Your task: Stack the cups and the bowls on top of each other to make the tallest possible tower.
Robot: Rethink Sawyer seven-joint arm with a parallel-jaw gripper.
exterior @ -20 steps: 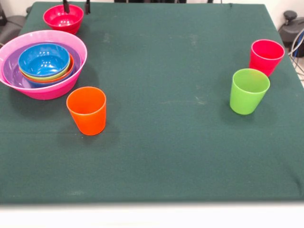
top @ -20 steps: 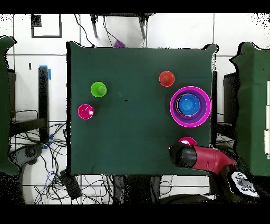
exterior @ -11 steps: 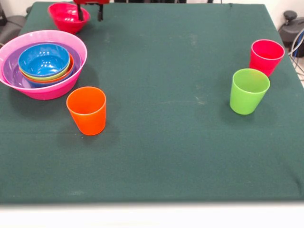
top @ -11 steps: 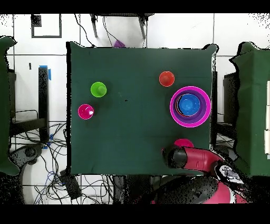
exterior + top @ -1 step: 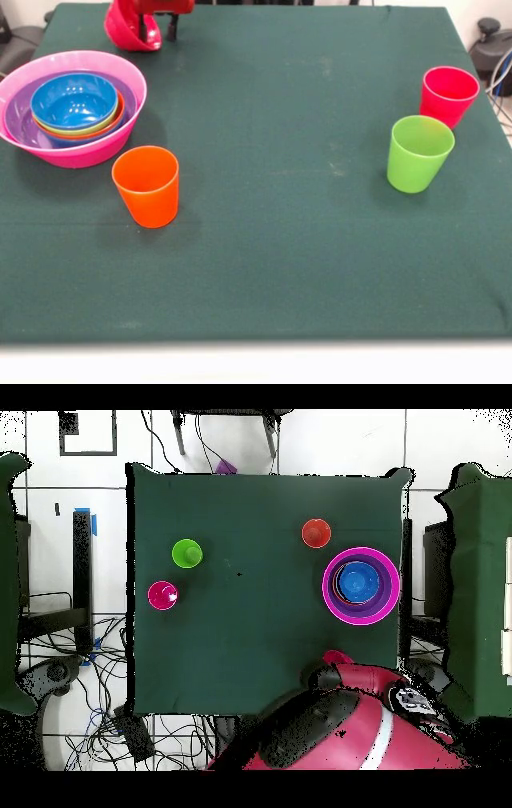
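Observation:
My gripper (image 5: pixel 159 30) hangs at the table's far left and is wide open at the rim of the red-pink bowl (image 5: pixel 126 29), which is tilted on its side with one finger inside it. In front of it stands the tower (image 5: pixel 74 108): pink bowl, purple, orange, lime green and blue bowls nested. An orange cup (image 5: pixel 147 185) stands upright just in front of the tower. At the right, a lime green cup (image 5: pixel 418 153) and a red-pink cup (image 5: pixel 447 95) stand upright. From overhead only a sliver of the red-pink bowl (image 5: pixel 337 656) shows beside the arm (image 5: pixel 350 729); the tower (image 5: pixel 361 585) is close by.
The table wears a dark green cloth (image 5: pixel 280 240). In the overhead view the orange cup (image 5: pixel 316 533), green cup (image 5: pixel 186 553) and red-pink cup (image 5: pixel 162 595) stand apart on it. Cables and other tables surround it.
The gripper has moved right along the far edge, and the red-pink bowl went with it, tipping from flat on the cloth onto its side. The arm has swung further over the table.

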